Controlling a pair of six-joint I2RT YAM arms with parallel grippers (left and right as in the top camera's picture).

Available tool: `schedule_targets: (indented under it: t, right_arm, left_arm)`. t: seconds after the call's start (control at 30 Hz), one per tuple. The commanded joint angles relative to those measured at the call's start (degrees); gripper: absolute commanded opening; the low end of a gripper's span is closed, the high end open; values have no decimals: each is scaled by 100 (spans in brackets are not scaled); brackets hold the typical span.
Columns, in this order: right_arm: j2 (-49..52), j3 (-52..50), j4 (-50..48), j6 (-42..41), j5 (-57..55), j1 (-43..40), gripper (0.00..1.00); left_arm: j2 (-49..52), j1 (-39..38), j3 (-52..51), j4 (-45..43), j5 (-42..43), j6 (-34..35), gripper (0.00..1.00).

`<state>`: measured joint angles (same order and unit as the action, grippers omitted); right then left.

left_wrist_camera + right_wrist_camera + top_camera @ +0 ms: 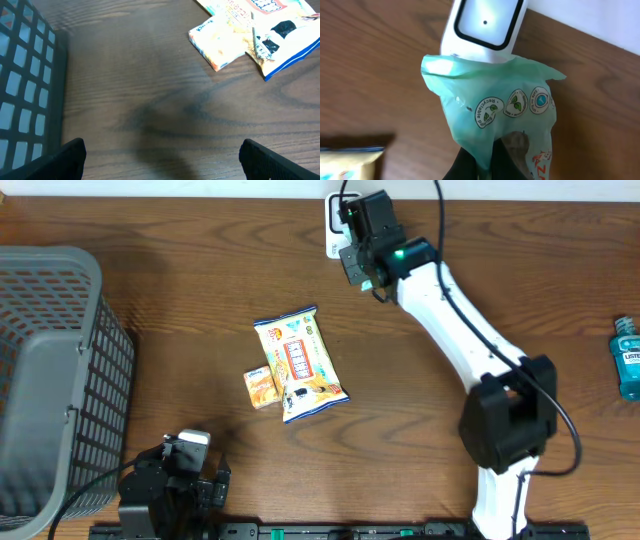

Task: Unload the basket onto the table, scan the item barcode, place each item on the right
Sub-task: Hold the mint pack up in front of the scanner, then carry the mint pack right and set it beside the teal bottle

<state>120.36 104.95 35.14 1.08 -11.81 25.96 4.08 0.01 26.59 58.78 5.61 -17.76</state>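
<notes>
Nearest the robot's base, the left arm [165,485] is sitting folded low at the front edge of the table [180,300], just beside the grey basket [50,370]. Its wrist camera is looking out along the wood. The left gripper [162,147] is standing spread wide with nothing between its fingers [70,160], which are showing only as dark tips in the two lower corners of that view.

Farther out, around the middle of the table, a yellow snack bag [300,363] is lying flat. A small orange box [260,387] is resting against its lower corner on the basket side.

The right arm [470,340] is rising from its base at the front right and stretching diagonally across the table. Its white forearm is slanting toward the far edge and its wrist is bending over there. The right gripper [492,157] is clamping on a green packet [495,107], pinching its lower part. The crumpled upper part, with a row of round recycling marks, is facing the wrist camera. The packet's top edge is meeting the lower end of the white scanner [482,25], which is lying at the far edge of the table. Whether a barcode is facing the scanner cannot be told.

Well off to the right, a blue bottle [627,360] is lying at the table's edge.
</notes>
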Motion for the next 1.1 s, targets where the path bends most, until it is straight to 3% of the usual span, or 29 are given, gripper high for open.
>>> schedule_targets:
  t: [0.0,0.27,0.5,0.7,1.07]
  right_arm:
    - [321,201,-256,358,-466,-44,1]
    - [1174,1163,-608,417,-463,-76,1]
    - [2509,2955,-153,415,-461,-153,1]
    - [2743,3224,55,433,-638,-190,1]
    - [2741,3628,1056,-988,-914,-376,1]
  left_arm:
    - [-4,31,-11,9,-28,74,98]
    - [-4,31,-11,11,-28,74,98]
    - [-4,31,-11,11,-28,74,98]
    - [-4,31,-11,9,-28,74,98]
    - [-4,31,-11,9,-28,74,98]
